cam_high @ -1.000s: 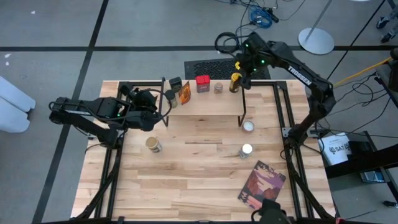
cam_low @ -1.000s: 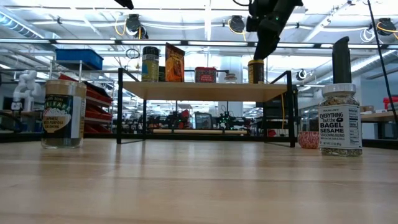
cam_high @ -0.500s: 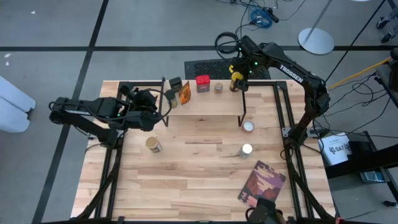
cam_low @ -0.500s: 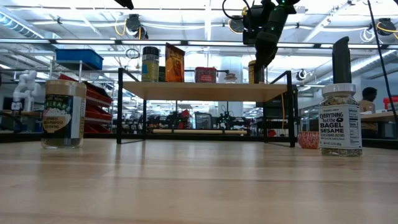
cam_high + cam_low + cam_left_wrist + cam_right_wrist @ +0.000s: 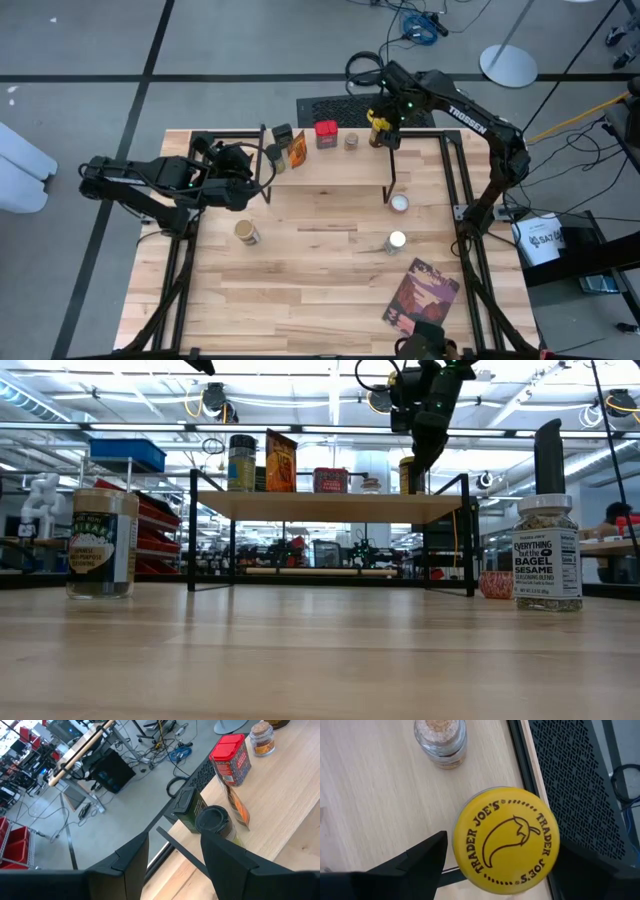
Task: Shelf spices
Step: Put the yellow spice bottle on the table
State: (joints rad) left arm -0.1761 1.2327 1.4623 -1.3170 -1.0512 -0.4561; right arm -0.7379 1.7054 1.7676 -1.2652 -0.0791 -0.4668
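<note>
The shelf (image 5: 330, 172) (image 5: 330, 506) stands at the table's far side. On its pale plank stand two black-topped jars (image 5: 276, 156), an orange packet (image 5: 297, 148), a red tin (image 5: 326, 133), a small cork-topped jar (image 5: 351, 141) and a yellow-lidded jar (image 5: 377, 128) (image 5: 506, 840). My right gripper (image 5: 386, 120) (image 5: 502, 847) hangs open over the yellow lid, one finger on each side of it. My left gripper (image 5: 250, 165) (image 5: 175, 855) waits open at the shelf's left end. A tan-topped jar (image 5: 247, 232) and two white-topped jars (image 5: 399, 203) (image 5: 396, 241) stand on the table. My right gripper comes from above, pointing down, with its fingers (image 5: 427, 857) on either side of the yellow jar's lid (image 5: 470, 820). Whether they touch the lid I cannot tell. The jar stands upright on the shelf's right end.
A picture-covered book (image 5: 420, 295) lies near the table's near right corner. The shelf's black legs (image 5: 390, 180) stand near the white-topped jars. Bare planks lie between the shelf and the near edge (image 5: 320, 270). A dark grille mat (image 5: 340, 108) lies beyond the far edge.
My right gripper has come down, closing in over the yellow-lidded jar. The jar has stayed where it was on the shelf.
</note>
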